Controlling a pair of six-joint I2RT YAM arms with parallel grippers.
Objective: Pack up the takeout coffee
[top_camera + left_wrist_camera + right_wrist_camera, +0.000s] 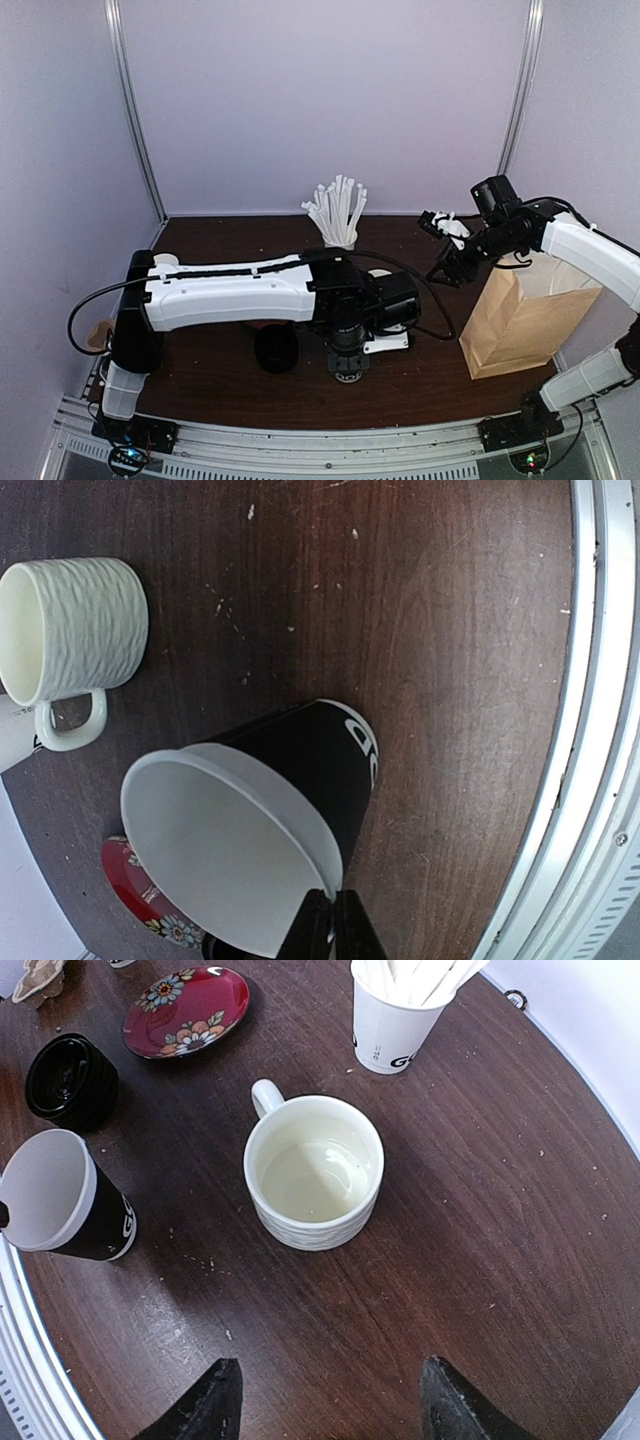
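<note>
A paper coffee cup (300, 780) with a black outside, white lettering and a white inside stands open, without a lid, near the table's front edge. My left gripper (331, 927) is shut on its rim, one finger inside and one outside. The cup also shows in the right wrist view (62, 1205) and under the left gripper (347, 368) in the top view. A black lidded cup or lid (68, 1080) sits beside it (275, 348); I cannot tell which. My right gripper (330, 1405) (445, 252) is open and empty, high above the table near the bag.
A brown paper bag (520, 310) stands open at the right. A cream ribbed mug (313, 1170) sits mid-table (75, 630). A white cup of straws (392, 1020) stands at the back (338, 215). A red flowered plate (185, 1010) lies on the left (135, 885). The metal rail (600, 730) runs along the front edge.
</note>
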